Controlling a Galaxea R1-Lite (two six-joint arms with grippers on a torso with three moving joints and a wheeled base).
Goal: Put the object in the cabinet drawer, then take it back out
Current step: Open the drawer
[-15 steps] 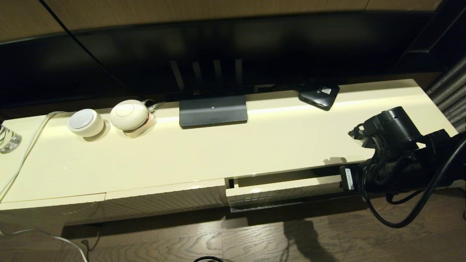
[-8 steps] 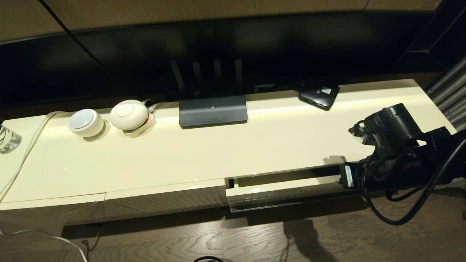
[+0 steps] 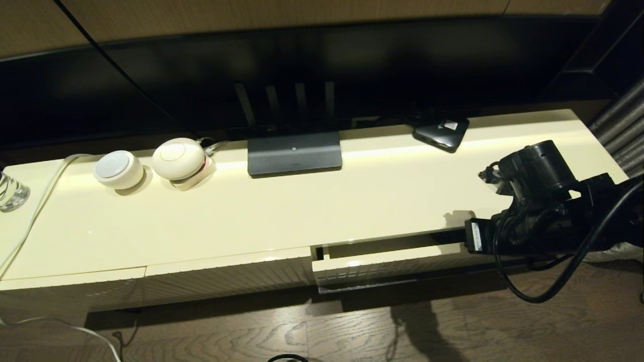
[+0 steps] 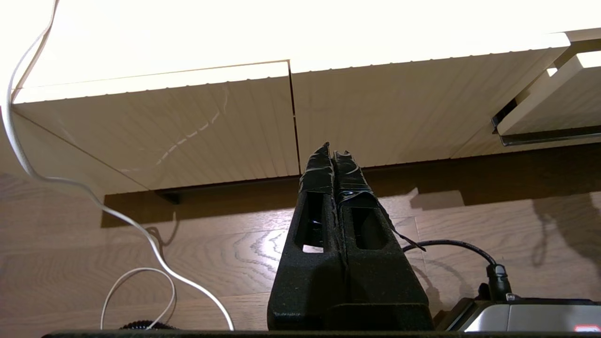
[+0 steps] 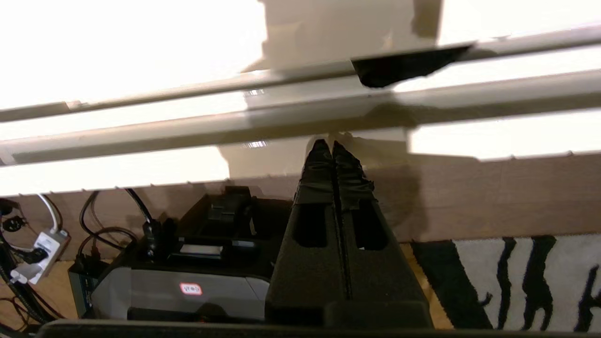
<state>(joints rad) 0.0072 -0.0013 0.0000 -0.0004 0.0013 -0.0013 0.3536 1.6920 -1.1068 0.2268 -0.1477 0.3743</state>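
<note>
The cabinet drawer [image 3: 392, 262] stands pulled out a little, with its dark bar handle [image 3: 402, 284] under the ribbed front. It also shows at the edge of the left wrist view as the drawer [image 4: 549, 105]. The black umbrella is out of sight; only a dark patch [image 5: 404, 69] shows in the gap above the drawer. My right arm [image 3: 533, 221] hangs at the drawer's right end. The right gripper [image 5: 332, 146] is shut and empty, its tips close to the drawer's front edge. My left gripper [image 4: 332, 149] is shut and empty, high over the floor before the closed ribbed panels [image 4: 188, 126].
On the cabinet top [image 3: 302, 206] sit a small black box with a white label [image 3: 441, 130], a dark stand [image 3: 294, 153], two white round devices [image 3: 118, 169] [image 3: 177, 158] and a glass [image 3: 11, 191]. A white cable [image 4: 70, 183] trails over the floor. The robot base [image 5: 188, 281] and a patterned rug [image 5: 516, 281] lie below.
My right arm has shifted left, closer to the drawer's right end. The drawer has not moved.
</note>
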